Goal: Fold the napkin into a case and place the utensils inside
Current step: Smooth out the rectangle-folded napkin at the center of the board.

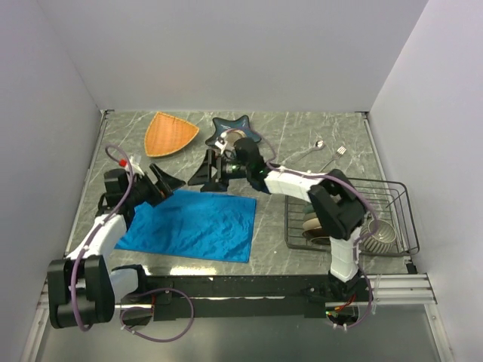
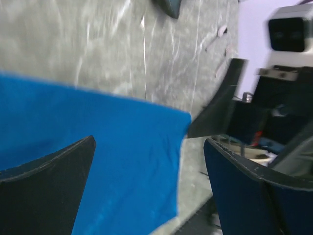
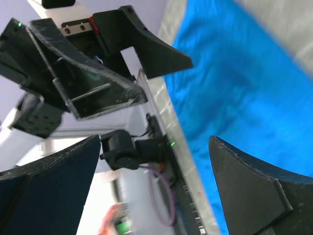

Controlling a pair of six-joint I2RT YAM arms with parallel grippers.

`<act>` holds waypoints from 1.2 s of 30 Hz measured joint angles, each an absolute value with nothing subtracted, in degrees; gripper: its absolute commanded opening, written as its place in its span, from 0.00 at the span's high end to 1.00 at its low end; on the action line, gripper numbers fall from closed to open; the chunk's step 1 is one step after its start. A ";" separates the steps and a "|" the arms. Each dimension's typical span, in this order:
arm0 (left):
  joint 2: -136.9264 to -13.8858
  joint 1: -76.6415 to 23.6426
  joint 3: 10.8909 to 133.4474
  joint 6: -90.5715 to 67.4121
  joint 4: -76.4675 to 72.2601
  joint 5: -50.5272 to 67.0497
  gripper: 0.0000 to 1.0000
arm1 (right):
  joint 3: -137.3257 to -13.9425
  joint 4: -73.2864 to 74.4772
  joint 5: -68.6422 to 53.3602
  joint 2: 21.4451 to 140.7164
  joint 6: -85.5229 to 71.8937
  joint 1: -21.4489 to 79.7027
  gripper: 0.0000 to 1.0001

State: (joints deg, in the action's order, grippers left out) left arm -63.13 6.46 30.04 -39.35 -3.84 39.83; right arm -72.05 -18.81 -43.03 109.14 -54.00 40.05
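The napkin (image 1: 192,225) lies spread flat on the desk (image 1: 302,128), unfolded, towards the near left side. The left gripper (image 1: 161,181) hangs over the cloth's far left corner with its fingers spread wide and nothing between them; its wrist view shows blue cloth below the gap. The right gripper (image 1: 205,172) sits just beyond the napkin's far edge, facing the left one, also spread and empty. The spoon (image 1: 314,146) and fork (image 1: 336,155) lie side by side at the far right, well apart from the napkin, behind the wire rack (image 1: 392,219).
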 measured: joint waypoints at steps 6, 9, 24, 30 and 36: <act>-70.11 4.32 22.76 -52.45 -18.65 40.64 0.01 | -71.59 -23.64 -42.63 115.81 -61.32 41.21 0.00; -75.68 2.44 21.98 -57.32 -26.17 40.21 0.01 | -71.55 -24.71 -42.41 117.19 -62.08 41.12 0.00; -95.31 -0.86 25.82 -63.94 -44.21 33.74 0.01 | -71.09 -23.88 -39.03 122.54 -59.90 39.97 0.00; -100.01 -0.45 27.03 -64.38 -48.40 34.41 0.01 | -71.33 -21.93 -38.00 123.63 -59.05 39.57 0.00; -101.58 4.49 28.23 -63.40 -48.60 38.81 0.01 | -71.18 -21.80 -38.28 123.63 -59.09 39.05 0.00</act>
